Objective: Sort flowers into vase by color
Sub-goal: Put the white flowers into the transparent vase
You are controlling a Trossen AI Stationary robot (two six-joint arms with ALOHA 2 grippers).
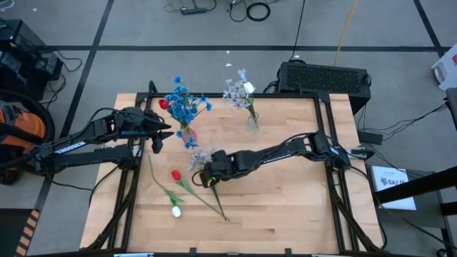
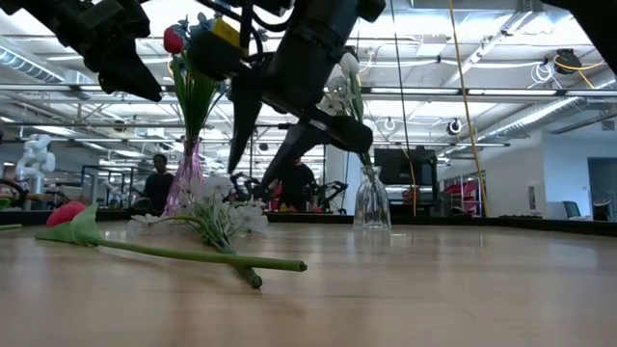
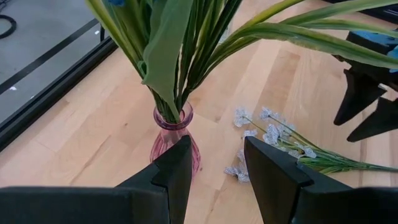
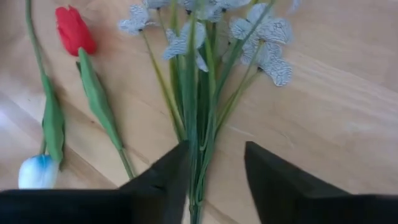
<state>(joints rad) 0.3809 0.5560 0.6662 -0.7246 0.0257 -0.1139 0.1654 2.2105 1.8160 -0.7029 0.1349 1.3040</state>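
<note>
Lavender-white sprays on thin green stems (image 4: 199,93) lay flat on the wooden table (image 1: 285,207) just beside the pink glass vase (image 3: 176,134). I saw my right gripper (image 4: 214,171) spread apart, straddling them; my left gripper (image 3: 214,168) stood unclenched facing that vase.

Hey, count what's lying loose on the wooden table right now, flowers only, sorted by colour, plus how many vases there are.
Red tulip bud on green stem: 1
White tulip bud: 1
Pale lavender-white spray: 1
Pink glass vase: 1
Clear glass vase: 1
Total: 5
</note>
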